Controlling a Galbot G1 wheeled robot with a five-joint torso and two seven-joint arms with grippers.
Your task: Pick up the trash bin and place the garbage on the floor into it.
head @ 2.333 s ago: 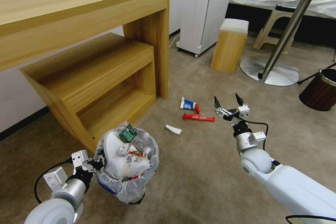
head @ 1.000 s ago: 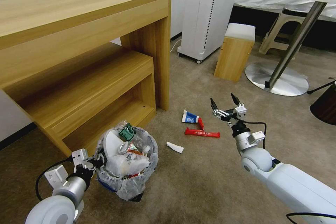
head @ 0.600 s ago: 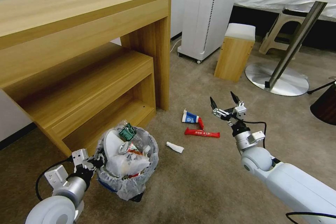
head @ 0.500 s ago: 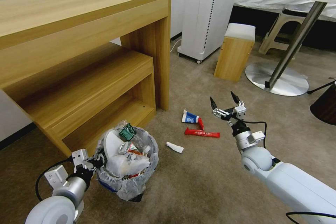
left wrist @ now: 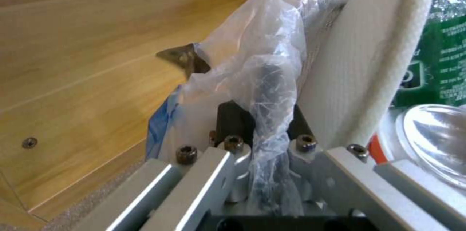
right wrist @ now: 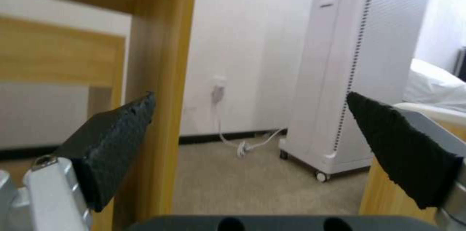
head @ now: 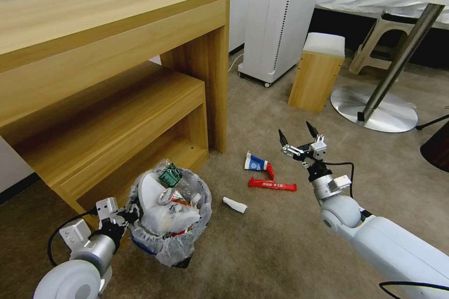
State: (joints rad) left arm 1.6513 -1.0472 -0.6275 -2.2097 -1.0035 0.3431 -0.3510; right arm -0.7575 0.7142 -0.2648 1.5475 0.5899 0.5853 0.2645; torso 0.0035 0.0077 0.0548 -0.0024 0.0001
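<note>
the left hand (head: 127,217) is at the rim of the trash bin (head: 170,238), its plastic bag (left wrist: 262,78) draped over the fingers. print on the red wrapper (head: 272,184) is too small to read. the dark bin (head: 437,147) is cut off by the frame's edge.

The trash bin (head: 170,238) wears a crinkled, translucent plastic liner (left wrist: 262,60) — thin film, glossy where it folds. A white slipper (left wrist: 359,56) inside shows woven cloth with a terry edge. The floor (head: 262,252) is matt short-pile carpet. The wooden desk (head: 107,60) has smooth, satin grain. The red bar wrapper (head: 272,184) looks glossy. The right gripper (right wrist: 252,140) fingers (right wrist: 111,140) carry rough black padding — on brushed metal.
</note>
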